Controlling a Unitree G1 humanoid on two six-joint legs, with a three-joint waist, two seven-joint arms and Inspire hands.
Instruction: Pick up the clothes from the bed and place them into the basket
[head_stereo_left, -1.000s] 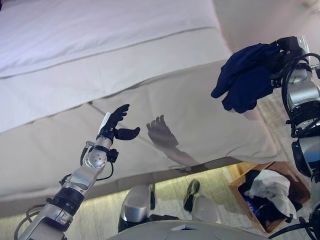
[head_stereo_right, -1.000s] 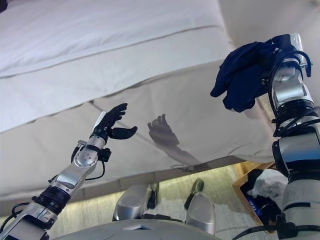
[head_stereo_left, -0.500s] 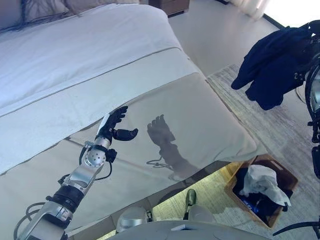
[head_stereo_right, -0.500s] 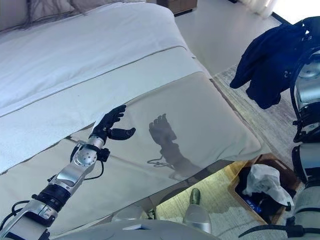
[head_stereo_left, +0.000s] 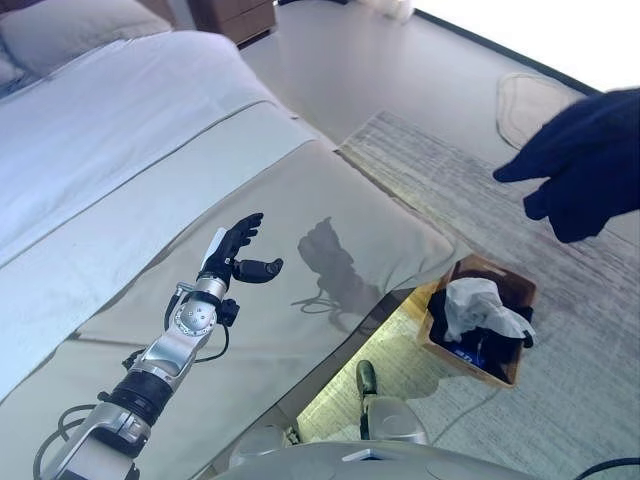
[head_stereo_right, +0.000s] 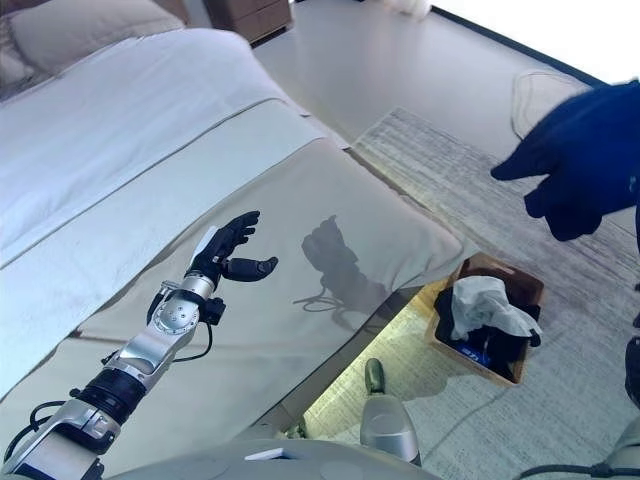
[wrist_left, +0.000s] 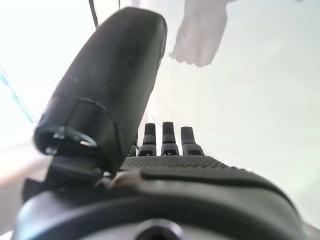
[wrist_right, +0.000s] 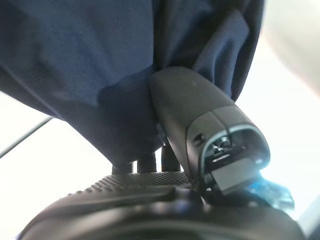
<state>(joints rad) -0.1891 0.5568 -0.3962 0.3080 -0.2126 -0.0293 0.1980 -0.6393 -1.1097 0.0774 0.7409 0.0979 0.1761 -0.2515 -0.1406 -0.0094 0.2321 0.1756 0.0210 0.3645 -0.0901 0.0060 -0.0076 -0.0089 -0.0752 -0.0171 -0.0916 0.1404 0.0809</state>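
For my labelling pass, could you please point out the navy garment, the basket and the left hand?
navy garment (head_stereo_left: 585, 160): left eye view, middle of the hanging cloth.
basket (head_stereo_left: 505, 283): left eye view, far rim.
left hand (head_stereo_left: 232, 250): left eye view, palm.

grey rug (head_stereo_left: 470, 190), wooden dresser (head_stereo_left: 235, 17), pillow (head_stereo_right: 90, 25)

The right hand (wrist_right: 165, 200) has its thumb pressed into a dark navy garment (wrist_right: 90, 65), which drapes over the fingers and hides them.
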